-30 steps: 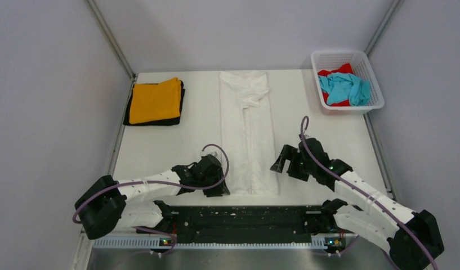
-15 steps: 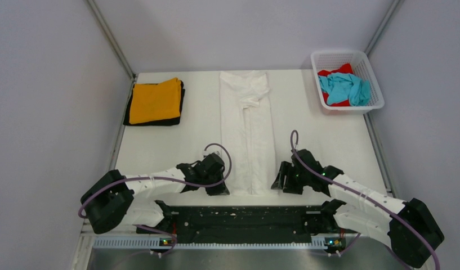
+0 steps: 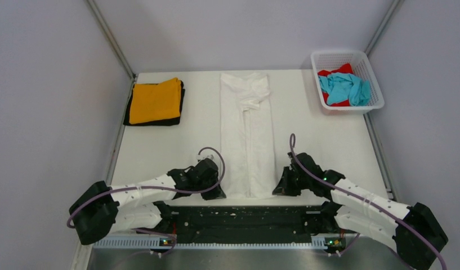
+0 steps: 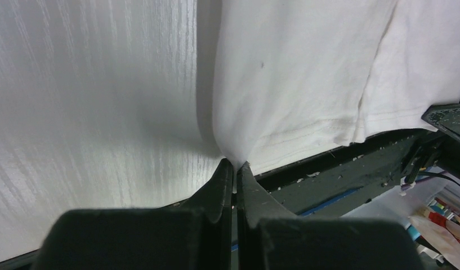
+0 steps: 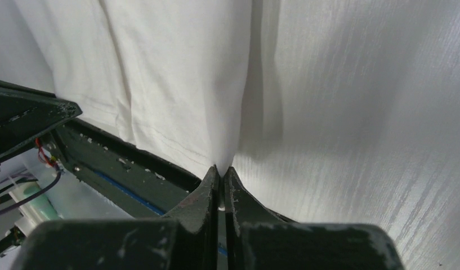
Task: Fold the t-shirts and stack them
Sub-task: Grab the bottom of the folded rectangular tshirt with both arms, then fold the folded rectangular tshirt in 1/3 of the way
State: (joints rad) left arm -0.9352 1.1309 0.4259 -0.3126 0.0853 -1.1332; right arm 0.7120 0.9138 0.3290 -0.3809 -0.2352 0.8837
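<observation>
A large white t-shirt lies folded into a long strip down the middle of the table, sleeves tucked in at the far end. My left gripper is shut on its near left hem corner. My right gripper is shut on the near right hem corner. A folded orange t-shirt lies on a folded black t-shirt at the far left. A teal t-shirt and a red t-shirt lie crumpled in the basket.
The white mesh basket stands at the far right corner. A dark rail runs along the near table edge between the arm bases. Grey walls close in the table on three sides.
Both grippers have closed on the white t-shirt's near corners. The right arm came down and toward the near edge; the left arm shifted slightly nearer. The hem has slid a little toward the near edge.
</observation>
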